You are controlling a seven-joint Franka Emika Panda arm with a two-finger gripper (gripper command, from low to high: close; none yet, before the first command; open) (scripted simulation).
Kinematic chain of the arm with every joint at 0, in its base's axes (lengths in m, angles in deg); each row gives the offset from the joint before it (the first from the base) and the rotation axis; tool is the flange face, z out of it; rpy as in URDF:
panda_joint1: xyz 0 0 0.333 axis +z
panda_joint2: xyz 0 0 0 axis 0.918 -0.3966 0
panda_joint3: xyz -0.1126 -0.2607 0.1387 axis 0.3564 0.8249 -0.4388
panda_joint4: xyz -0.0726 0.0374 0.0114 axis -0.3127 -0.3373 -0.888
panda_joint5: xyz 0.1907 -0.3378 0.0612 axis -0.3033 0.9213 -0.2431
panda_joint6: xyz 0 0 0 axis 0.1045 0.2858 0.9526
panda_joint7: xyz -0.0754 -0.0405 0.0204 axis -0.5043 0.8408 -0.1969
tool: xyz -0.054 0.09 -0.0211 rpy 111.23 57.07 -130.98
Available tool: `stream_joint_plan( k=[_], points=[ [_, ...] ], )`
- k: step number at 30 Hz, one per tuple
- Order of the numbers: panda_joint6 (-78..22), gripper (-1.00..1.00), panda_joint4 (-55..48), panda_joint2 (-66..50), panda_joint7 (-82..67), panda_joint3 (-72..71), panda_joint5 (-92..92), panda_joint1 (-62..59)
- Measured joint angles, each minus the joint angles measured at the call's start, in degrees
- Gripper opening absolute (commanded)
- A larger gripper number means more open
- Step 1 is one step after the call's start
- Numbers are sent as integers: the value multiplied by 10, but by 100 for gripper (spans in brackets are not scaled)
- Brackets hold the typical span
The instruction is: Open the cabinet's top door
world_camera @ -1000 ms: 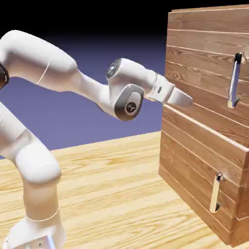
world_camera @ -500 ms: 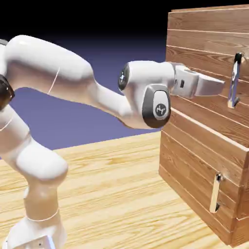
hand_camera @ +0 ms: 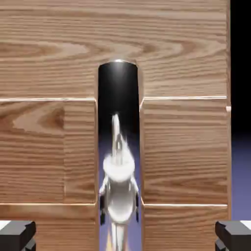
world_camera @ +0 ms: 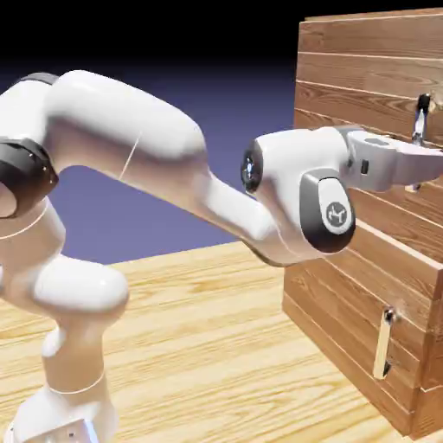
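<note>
The cabinet (world_camera: 346,285) of reddish-brown planks stands at the right of the exterior view. Its top door (world_camera: 363,95) looks closed and carries a grey vertical bar handle (world_camera: 421,112). Only the handle's two ends show there, because my gripper (world_camera: 430,164) has come up to the bar and covers the middle. The hand view shows the shiny handle (hand_camera: 119,147) close, running down the middle over the door's planks (hand_camera: 49,147). The two grey fingertips (hand_camera: 17,235) stand wide apart on either side of it. The gripper (hand_camera: 125,238) is open and holds nothing.
Below the top door sits a shorter plank door (world_camera: 346,260) with a pale cream handle (world_camera: 383,343). The cabinet rests on a light wooden table (world_camera: 199,346). My white arm stretches from the lower left across to the cabinet front.
The arm has reached to the right along the cabinet front, bringing the gripper from the door's left edge up to the grey handle. The fingers have stayed open.
</note>
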Motion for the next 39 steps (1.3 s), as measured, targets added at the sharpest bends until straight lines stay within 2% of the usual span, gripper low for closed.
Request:
stream_joint_plan(
  k=[1, 3, 8, 16, 27, 35, 39],
  points=[
    [2, -100, -5, -5, 1, 9, -3, 11],
    [2, -100, -5, -5, 1, 9, -3, 11],
    [12, -100, 36, -20, -21, -82, -44, -93],
    [-42, -100, 118, 65, -208, -178, -190, -146],
    [8, -100, 156, 5, -115, -352, -175, -374],
    [13, -100, 210, 23, -123, -505, -222, -540],
    [0, -100, 266, 70, -190, -573, -308, -594]
  ],
)
